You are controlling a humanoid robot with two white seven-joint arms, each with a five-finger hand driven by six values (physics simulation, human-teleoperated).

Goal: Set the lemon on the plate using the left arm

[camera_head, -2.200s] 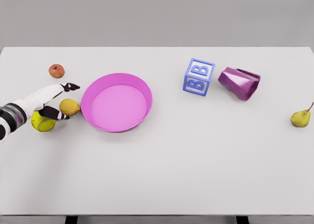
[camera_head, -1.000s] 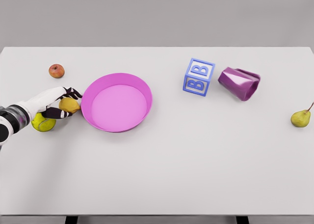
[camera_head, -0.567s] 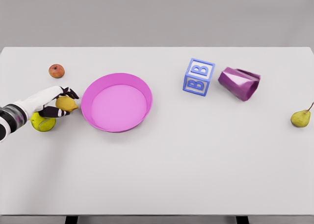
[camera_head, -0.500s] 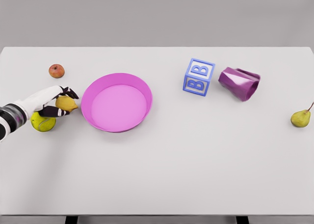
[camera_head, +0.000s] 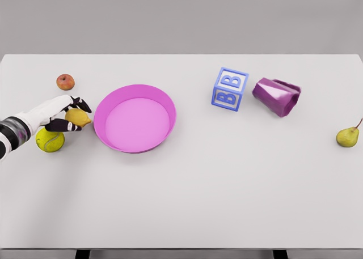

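Note:
The yellow lemon (camera_head: 79, 117) is held just left of the pink plate (camera_head: 134, 118), in the head view at the left. My left hand (camera_head: 72, 115) comes in from the left edge and its dark-tipped fingers are curled round the lemon from above and below. The lemon looks slightly raised off the table, close to the plate's left rim but apart from it. The right arm is out of view.
A yellow-green ball (camera_head: 50, 140) lies under my left wrist. A small red apple (camera_head: 66, 81) sits behind the hand. Farther right stand a blue letter block (camera_head: 229, 89), a tipped purple cup (camera_head: 277, 96) and a pear (camera_head: 347, 136) near the right edge.
My left hand closed its fingers on the lemon, then drew it slightly up and away from the table; the lemon has shifted a little upward in the picture.

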